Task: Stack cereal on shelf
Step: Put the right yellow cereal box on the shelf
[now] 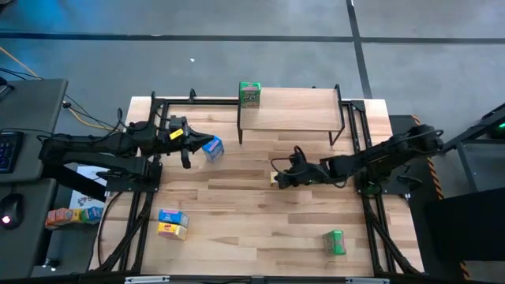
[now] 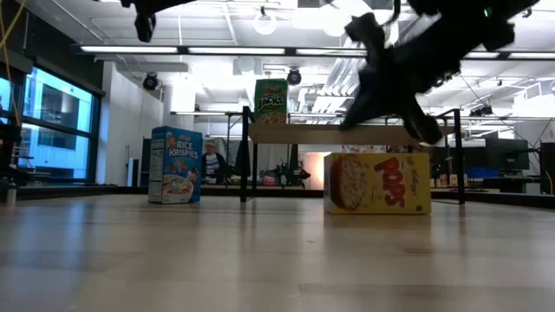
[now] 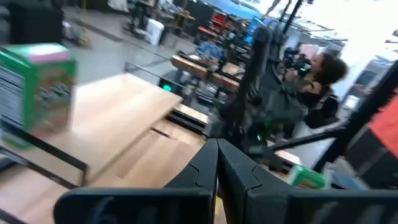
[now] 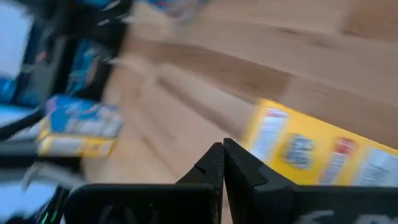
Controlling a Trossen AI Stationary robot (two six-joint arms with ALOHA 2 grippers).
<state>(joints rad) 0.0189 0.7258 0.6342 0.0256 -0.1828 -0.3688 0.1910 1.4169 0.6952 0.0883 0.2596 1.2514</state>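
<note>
Just above the yellow cereal box [image 1: 275,178], the right gripper [image 1: 286,175] hovers, fingers pressed together, holding nothing. On the shelf [image 1: 292,109] stands a green box [image 1: 249,95] (left gripper [image 1: 187,142] likewise closed, empty).

left claw [image 1: 186,150]: closed, raised | right claw [image 1: 278,178]: closed, low, mid-table
</note>
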